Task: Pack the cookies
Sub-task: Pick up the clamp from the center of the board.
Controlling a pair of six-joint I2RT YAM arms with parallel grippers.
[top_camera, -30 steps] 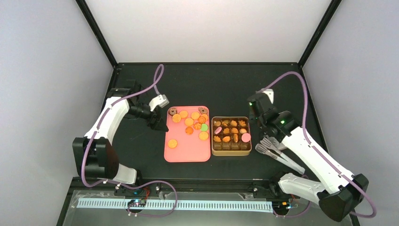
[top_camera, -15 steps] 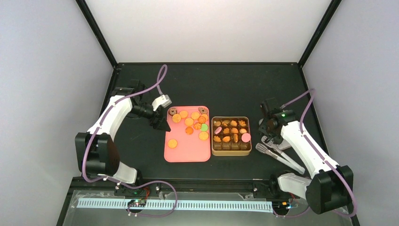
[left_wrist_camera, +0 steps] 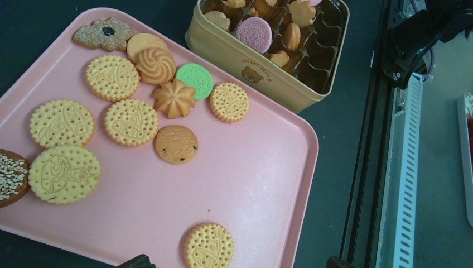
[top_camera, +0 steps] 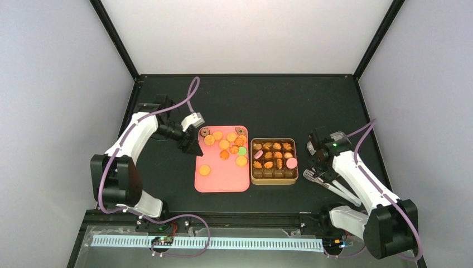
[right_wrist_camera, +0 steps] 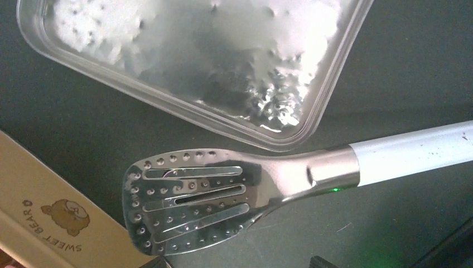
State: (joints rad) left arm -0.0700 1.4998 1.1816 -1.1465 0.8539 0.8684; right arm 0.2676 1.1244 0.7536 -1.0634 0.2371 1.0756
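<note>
Cookies (left_wrist_camera: 131, 121): mostly loose on pink tray (left_wrist_camera: 251, 184), mid-tabletop; some in tin (left_wrist_camera: 251, 72) just beside it.
Left hand (top_camera: 191, 147): fingers apart, at tray's far-left corner.
Right hand (top_camera: 317, 167): fingers apart, above tongs (right_wrist_camera: 189, 198), near right edge.
Obstruction: clear lid (right_wrist_camera: 167, 103) beside tongs.

Arms bent inward, left claw (top_camera: 191, 147), right claw (top_camera: 317, 172) (both seemingly parted)

Cookies (top_camera: 224, 144) lie scattered on a pink tray (top_camera: 223, 180) on the bench (top_camera: 251, 100), and more fill the tin (top_camera: 273, 181) beside it. The right claw (top_camera: 318, 171) hovers over tongs (top_camera: 333, 188).
</note>
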